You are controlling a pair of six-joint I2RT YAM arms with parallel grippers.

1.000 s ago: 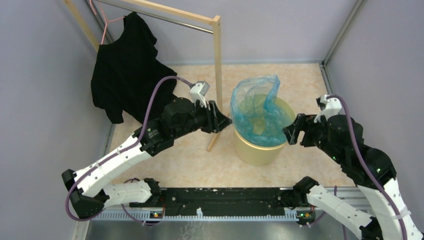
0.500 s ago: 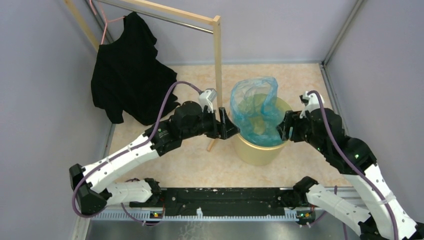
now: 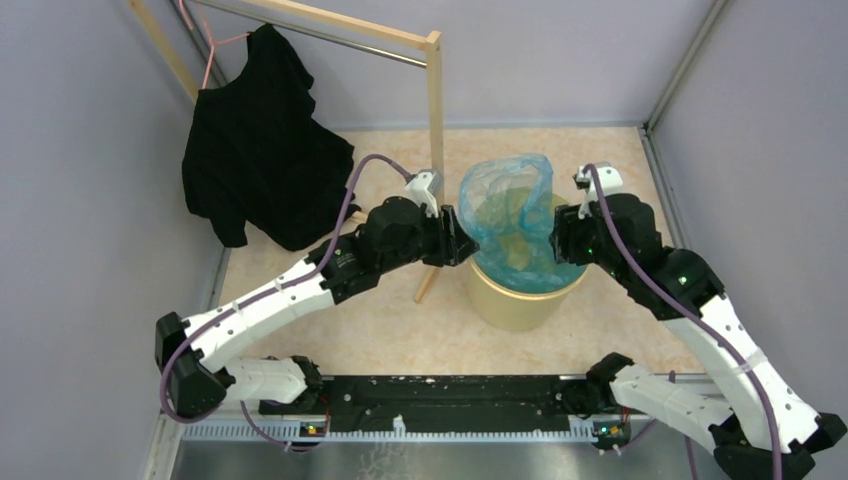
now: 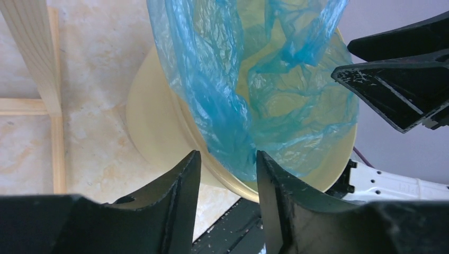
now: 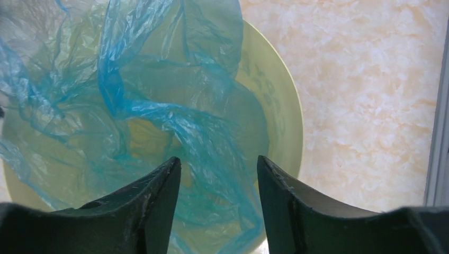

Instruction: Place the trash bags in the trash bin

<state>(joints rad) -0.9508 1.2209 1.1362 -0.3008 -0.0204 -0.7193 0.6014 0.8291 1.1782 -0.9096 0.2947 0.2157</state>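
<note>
Left fingers slightly parted at the trash bin's left rim, right fingers likewise parted at its right, blue trash bag billowing out of the bin between them, bin mid-tabletop, wooden rack beside it, black shirt hanging beyond.

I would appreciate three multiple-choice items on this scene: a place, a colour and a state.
1. Where is the trash bag? A) partly inside the trash bin, rising above its rim; B) lying flat beside the bin; C) entirely below the rim.
2. What colour is the bag? A) black; B) blue; C) white.
3. How are the left gripper and right gripper? A) both shut on the bag; B) one open, one shut; C) both open.
Answers: 1 A, it sits in the bin's mouth and stands above it; 2 B, translucent blue in every view; 3 C, each wrist view shows fingers apart.
</note>
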